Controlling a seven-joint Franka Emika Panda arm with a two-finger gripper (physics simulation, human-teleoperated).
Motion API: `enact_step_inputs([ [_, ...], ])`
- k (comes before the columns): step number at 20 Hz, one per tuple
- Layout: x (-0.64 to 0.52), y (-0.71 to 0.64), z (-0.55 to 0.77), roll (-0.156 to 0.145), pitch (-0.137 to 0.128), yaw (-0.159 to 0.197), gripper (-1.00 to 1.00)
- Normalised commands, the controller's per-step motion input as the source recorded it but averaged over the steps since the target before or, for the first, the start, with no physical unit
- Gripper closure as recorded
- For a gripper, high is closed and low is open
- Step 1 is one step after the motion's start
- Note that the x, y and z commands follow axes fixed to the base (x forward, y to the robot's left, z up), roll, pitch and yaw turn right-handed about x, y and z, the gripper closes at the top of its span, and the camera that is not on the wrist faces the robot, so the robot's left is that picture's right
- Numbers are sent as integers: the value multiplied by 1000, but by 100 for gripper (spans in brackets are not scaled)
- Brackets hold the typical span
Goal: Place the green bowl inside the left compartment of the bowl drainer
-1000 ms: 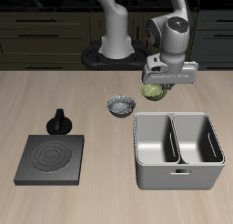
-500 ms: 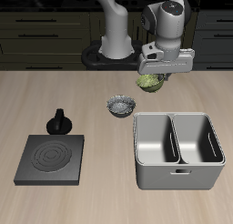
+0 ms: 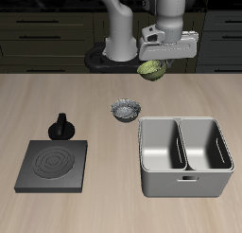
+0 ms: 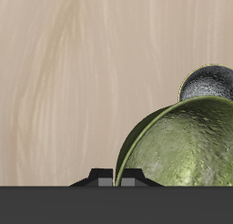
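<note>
The gripper (image 3: 155,62) holds the green bowl (image 3: 151,69) clamped by its rim, tilted, in the air above the table's (image 3: 95,104) back part, clear of the wood. The wrist view shows the bowl's (image 4: 177,144) mottled inside close up, with the speckled grey bowl (image 4: 209,81) just past its edge down on the table. The bowl drainer (image 3: 185,157) stands nearer the front edge with both wells bare, and the speckled bowl (image 3: 125,110) sits just behind its corner.
</note>
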Motion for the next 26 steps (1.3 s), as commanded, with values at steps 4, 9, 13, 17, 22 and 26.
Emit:
enact_step_inputs([
  [4,-128,-57,445,25,-31,-25,100],
  [9,-84,-17,273,5,-19,0,100],
  [13,-103,-30,349,12,-39,-3,100],
  [17,1,33,329,13,-25,4,100],
  [22,274,174,120,34,25,14,100],
  [26,409,154,85,32,75,-28,100],
])
